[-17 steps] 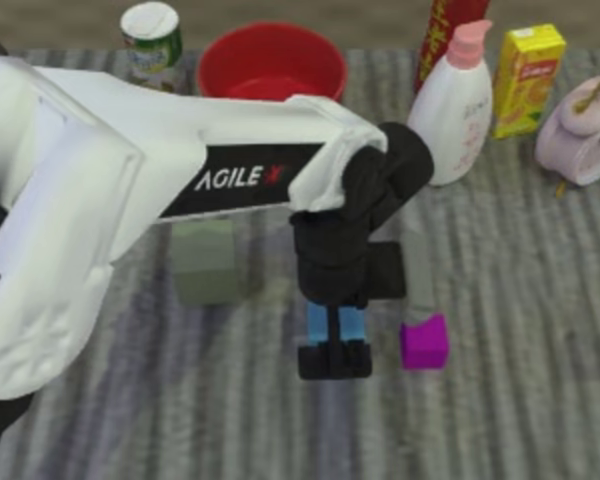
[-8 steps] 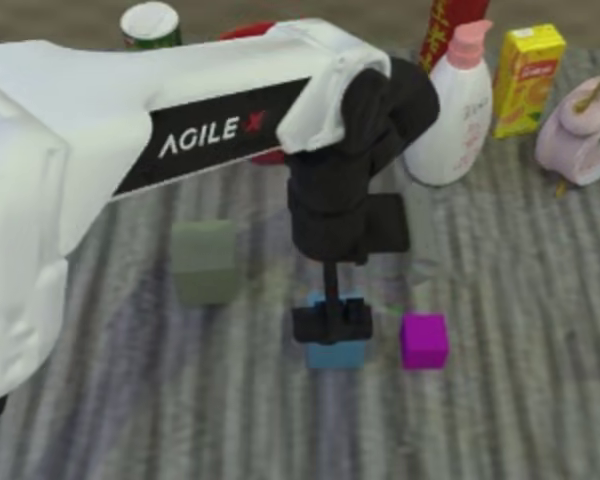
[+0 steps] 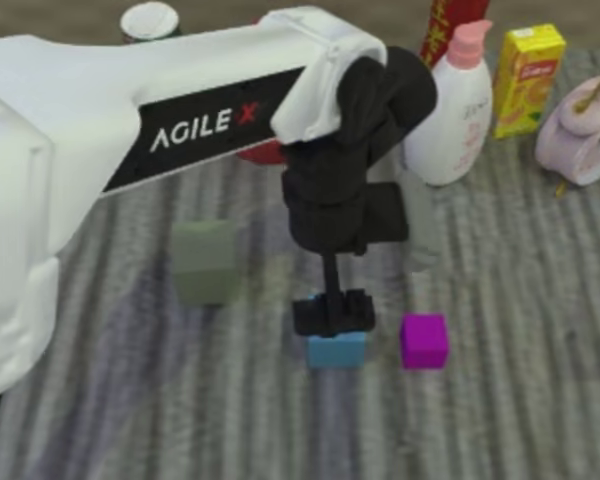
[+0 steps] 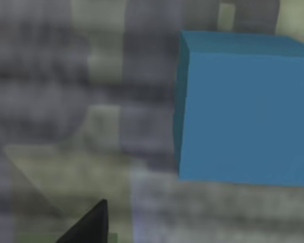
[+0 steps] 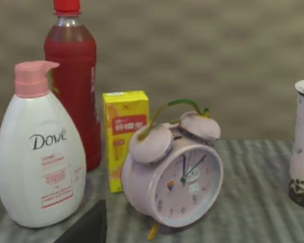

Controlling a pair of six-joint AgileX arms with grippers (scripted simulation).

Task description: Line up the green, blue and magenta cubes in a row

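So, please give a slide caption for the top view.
Left gripper above the blue cube, between green cube and magenta cube.

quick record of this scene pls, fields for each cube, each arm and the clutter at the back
green cube: left of the others, farther back, out of line
blue cube: on the cloth, mid-table, beside the magenta one
magenta cube: right of blue, small gap, roughly level with it
left gripper: over the blue cube's far edge, holding nothing
right arm: out of the top view
back row: lotion bottle, juice box, alarm clock, red bowl
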